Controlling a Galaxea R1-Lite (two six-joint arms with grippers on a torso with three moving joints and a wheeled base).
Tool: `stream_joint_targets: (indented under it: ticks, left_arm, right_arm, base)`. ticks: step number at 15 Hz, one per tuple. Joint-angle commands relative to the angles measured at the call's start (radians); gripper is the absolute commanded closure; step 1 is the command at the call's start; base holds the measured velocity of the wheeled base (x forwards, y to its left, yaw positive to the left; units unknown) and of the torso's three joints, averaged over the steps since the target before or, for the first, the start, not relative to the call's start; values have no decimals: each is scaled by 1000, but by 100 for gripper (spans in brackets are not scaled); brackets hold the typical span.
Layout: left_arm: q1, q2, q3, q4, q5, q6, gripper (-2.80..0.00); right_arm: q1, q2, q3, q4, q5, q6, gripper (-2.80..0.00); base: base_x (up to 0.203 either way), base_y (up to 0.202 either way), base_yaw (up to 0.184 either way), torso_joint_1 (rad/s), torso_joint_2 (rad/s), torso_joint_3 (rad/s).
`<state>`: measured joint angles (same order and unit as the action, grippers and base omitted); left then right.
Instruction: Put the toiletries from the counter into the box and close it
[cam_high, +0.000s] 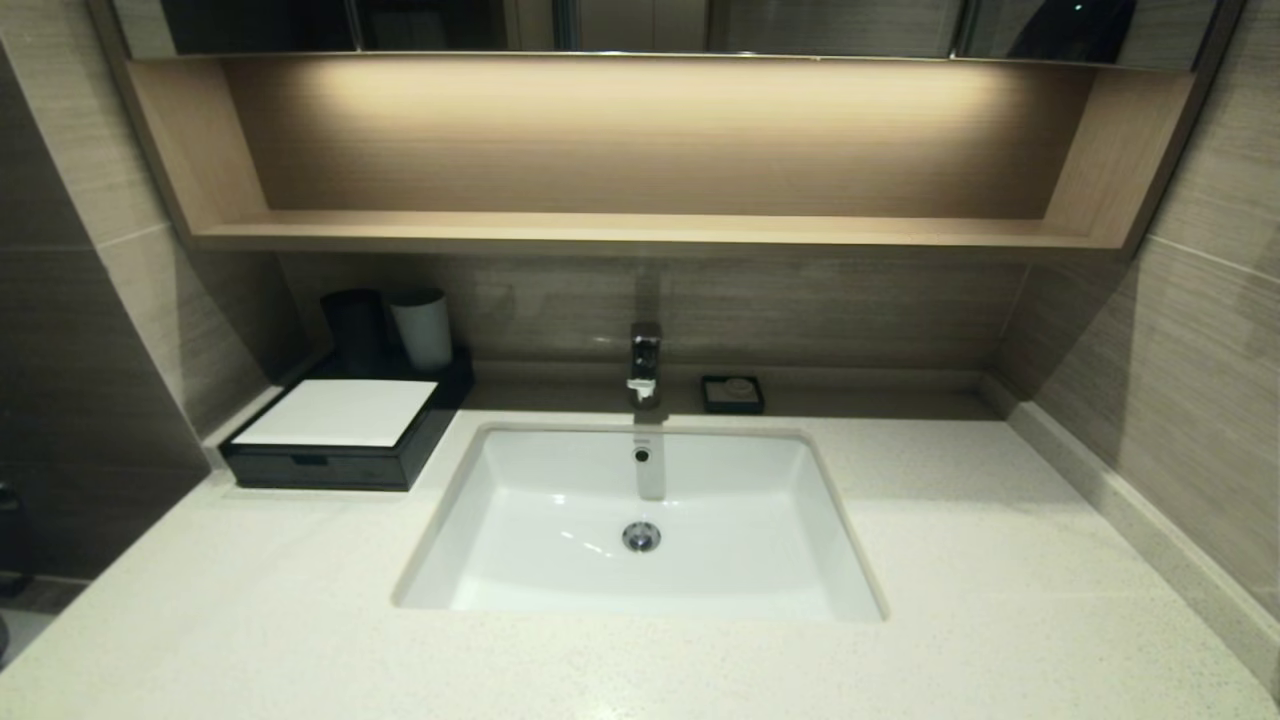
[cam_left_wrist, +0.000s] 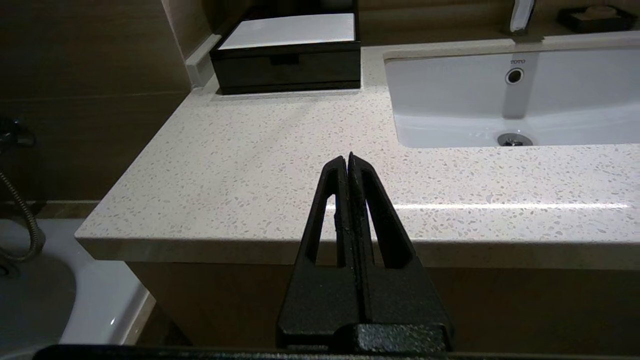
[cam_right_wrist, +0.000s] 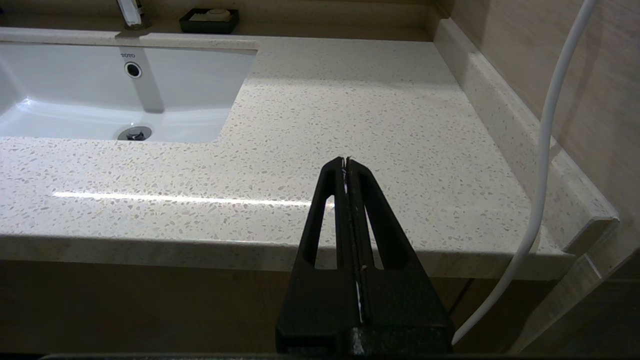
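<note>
We see the black box (cam_high: 330, 455) at the left of the head view, shut on the table (cam_high: 1000, 560), beside the sink (cam_high: 640, 520). Our left gripper (cam_left_wrist: 347, 159) and right gripper (cam_right_wrist: 346, 161) hover at the table's front edge, fingers pressed together, empty.

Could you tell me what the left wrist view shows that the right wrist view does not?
Only the left wrist view shows the black box with its white top and the shut left gripper. Only the right wrist view shows the side wall curb, a white cable and the shut right gripper. Both show the counter, sink, faucet and soap dish.
</note>
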<state>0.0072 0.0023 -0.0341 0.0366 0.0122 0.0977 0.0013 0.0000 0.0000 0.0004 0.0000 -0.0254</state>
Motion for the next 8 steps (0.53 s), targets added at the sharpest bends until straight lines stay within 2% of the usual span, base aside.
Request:
stream_joint_targets:
  ticks: [1, 4, 6, 8]
  left_arm:
    - [0, 1, 49, -99, -15, -2, 0]
    - [0, -1, 54, -124, -29, -24, 0]
    - [0, -1, 54, -68, -25, -24, 0]
    - [0, -1, 54, -70, -23, -41, 0]
  right_arm:
    - [1, 0, 2, 0, 0, -1, 0]
    - [0, -2, 2, 0, 0, -1, 0]
    - [1, 0, 2, 0, 0, -1, 0]
    - [0, -2, 2, 0, 0, -1, 0]
  base:
    - [0, 0, 0, 0, 0, 0]
    - [0, 0, 0, 0, 0, 0]
    - [0, 0, 0, 0, 0, 0]
    - [0, 0, 0, 0, 0, 0]
